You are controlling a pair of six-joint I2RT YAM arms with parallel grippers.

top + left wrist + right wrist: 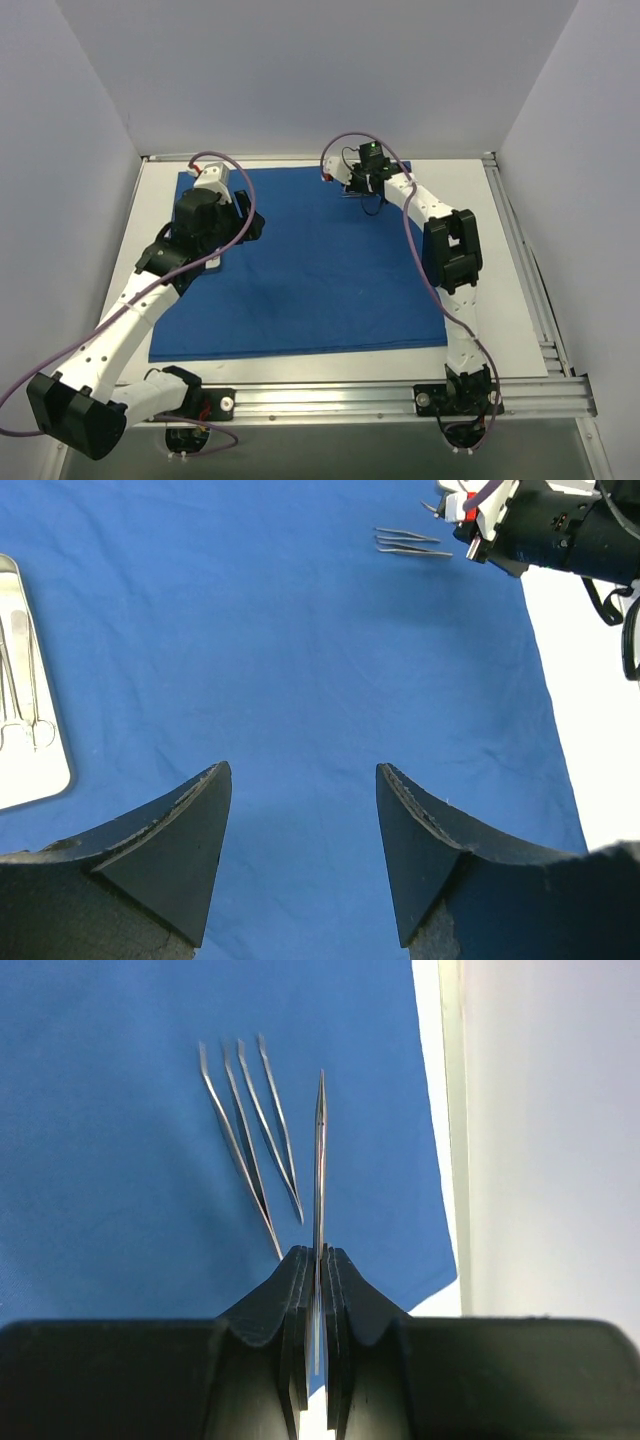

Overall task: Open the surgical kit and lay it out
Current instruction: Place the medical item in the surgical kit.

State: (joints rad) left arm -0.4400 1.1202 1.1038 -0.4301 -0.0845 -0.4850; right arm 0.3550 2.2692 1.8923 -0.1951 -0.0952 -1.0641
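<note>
Left gripper (pixel 303 770): spread, above the royal-blue cloth sheet (pixel 300 630).
Right gripper (pixel 318 1256): pinching thin metal tweezers (pixel 320 1150), tips toward 12 o'clock.

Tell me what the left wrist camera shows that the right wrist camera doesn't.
Only the left wrist view: a pale tray at the left edge of the picture with scissor-handled instruments lying in it, and the left gripper, open and empty above the cloth.

Only the right wrist view: the right gripper shut on a thin pointed instrument that sticks straight out ahead.

Both: the blue cloth spread flat, and the tweezers lying on it near its edge.
</note>
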